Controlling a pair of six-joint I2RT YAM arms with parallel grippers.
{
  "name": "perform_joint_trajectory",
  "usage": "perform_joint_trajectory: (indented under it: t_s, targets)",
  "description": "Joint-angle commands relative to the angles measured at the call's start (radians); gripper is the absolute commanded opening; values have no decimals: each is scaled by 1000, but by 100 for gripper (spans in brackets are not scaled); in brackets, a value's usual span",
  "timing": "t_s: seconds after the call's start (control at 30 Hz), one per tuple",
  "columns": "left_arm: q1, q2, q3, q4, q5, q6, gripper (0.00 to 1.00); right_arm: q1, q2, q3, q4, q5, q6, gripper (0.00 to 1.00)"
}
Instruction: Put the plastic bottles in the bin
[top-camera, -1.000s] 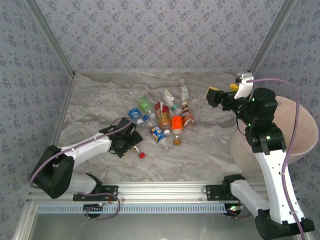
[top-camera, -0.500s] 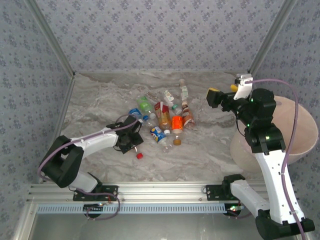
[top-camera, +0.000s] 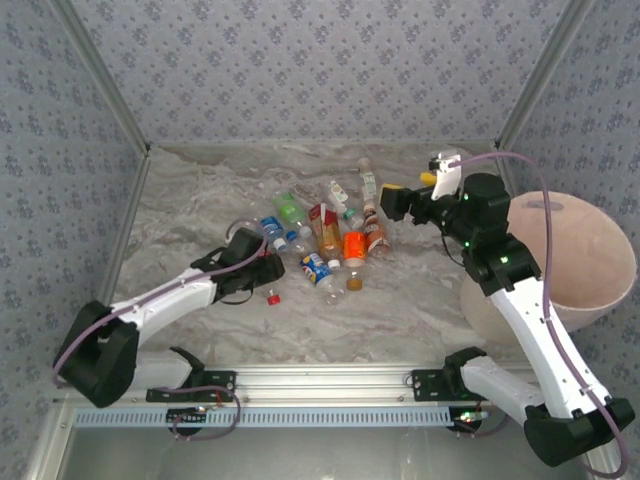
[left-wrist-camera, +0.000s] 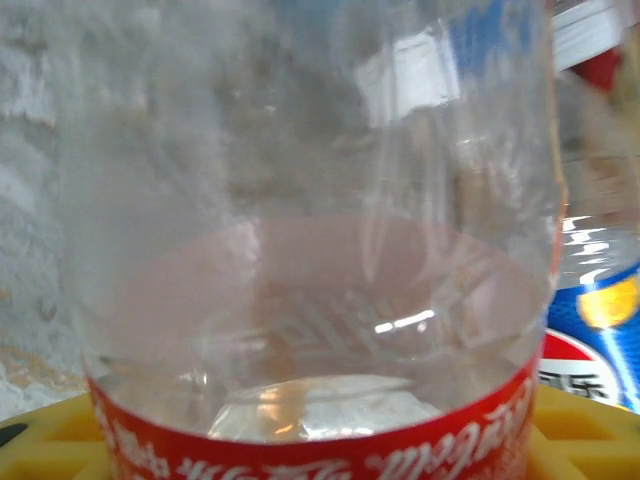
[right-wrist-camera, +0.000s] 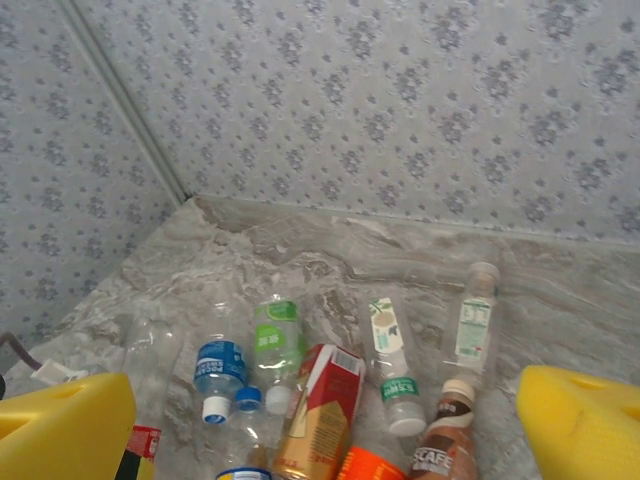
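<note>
left arm stretched low, left end effector (top-camera: 266, 268) forward, right end effector (top-camera: 408, 192) raised, jaws apart

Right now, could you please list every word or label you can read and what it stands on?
"SCAFE": on the brown bottle, all that shows.
White script: red label of the clear bottle, cut off, unreadable.
Labels on the other bottles: too small or blurred.

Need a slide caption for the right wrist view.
Open right tool facing plastic bottles scattered on the marbled table.
</note>
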Motion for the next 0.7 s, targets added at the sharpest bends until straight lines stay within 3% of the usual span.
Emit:
perform_joint_trajectory:
  t_s: [0.0, 0.27, 0.5, 0.67]
  targets:
    - [9, -57, -6, 93, 80, 130, 59, 44, 10, -3, 80, 70, 22, 100]
    - [13, -102, 155, 247, 259, 336, 58, 94, 63, 1, 155, 72, 85, 100]
    - [12, 30, 315, 407, 541, 411, 58, 92, 159, 102, 151, -100, 187, 100]
    - [11, 124, 408, 512, 769, 382, 58, 100, 196, 131, 210, -235, 243, 100]
